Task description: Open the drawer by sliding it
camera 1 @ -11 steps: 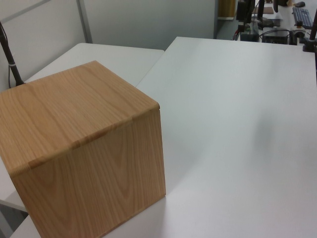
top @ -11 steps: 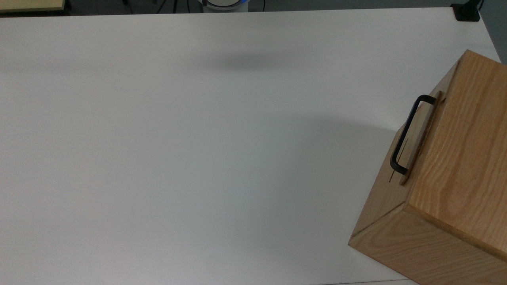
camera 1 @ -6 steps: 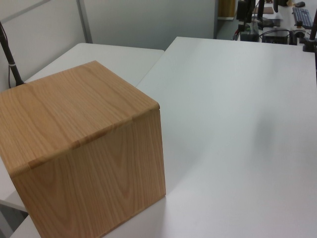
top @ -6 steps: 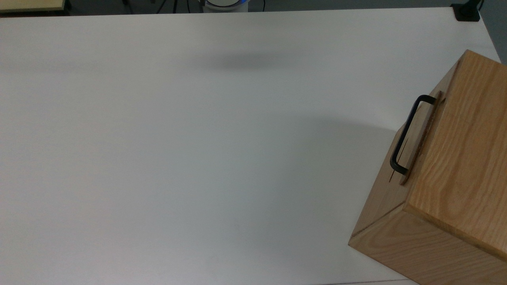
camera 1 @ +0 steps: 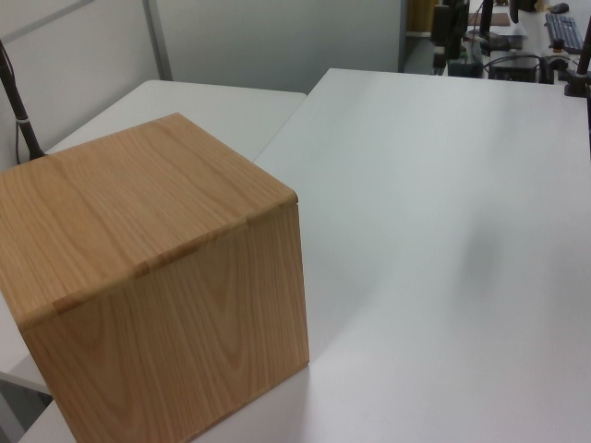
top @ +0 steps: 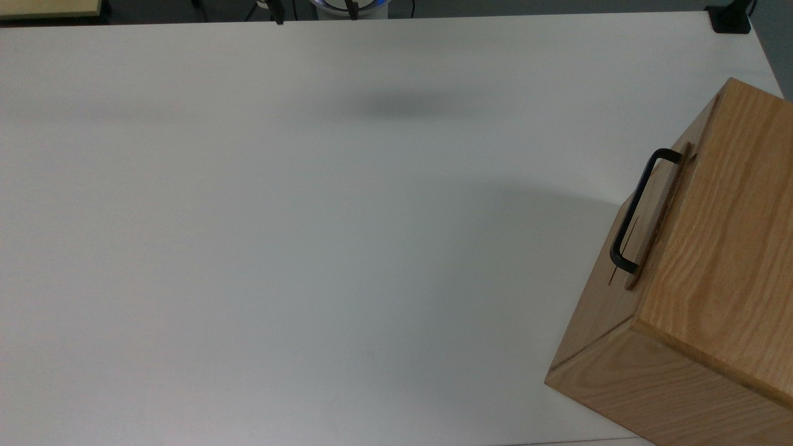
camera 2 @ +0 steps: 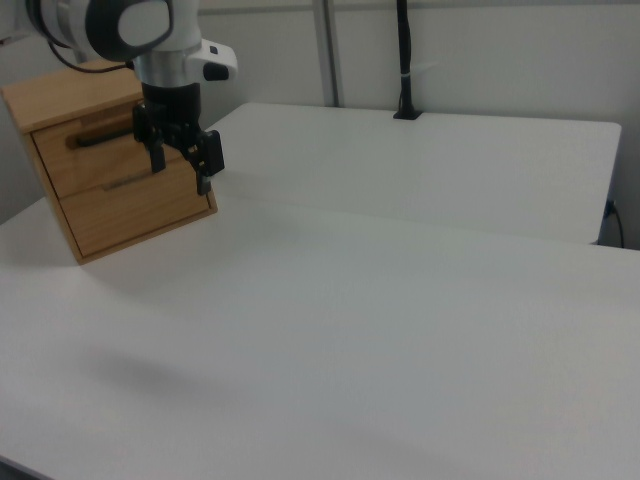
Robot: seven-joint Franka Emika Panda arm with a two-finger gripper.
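The drawer (top: 660,214) is shut in the upper front of an oak-grain cabinet (top: 712,266) at the top view's right edge, its black bar handle (top: 632,210) pointing towards the top view's left. In the right view the drawer front (camera 2: 100,150) and its handle (camera 2: 100,134) sit at the far left. My gripper (camera 2: 181,178) hangs open and empty above the table, in front of the cabinet's right part as the right view shows it. In the top view my gripper (top: 316,18) peeks in at the upper edge, far from the handle. The left view shows the cabinet's plain sides (camera 1: 157,277).
The white table (top: 310,248) stretches wide across the top view's left and middle. A black post (camera 2: 404,60) is clamped at the far edge, its base (top: 731,18) at the top view's upper right corner. A second white table (camera 1: 185,101) adjoins.
Two dark fingertips have come into the top view's upper edge, and the arm's shadow on the table has shifted slightly right. The cabinet and drawer have not moved.
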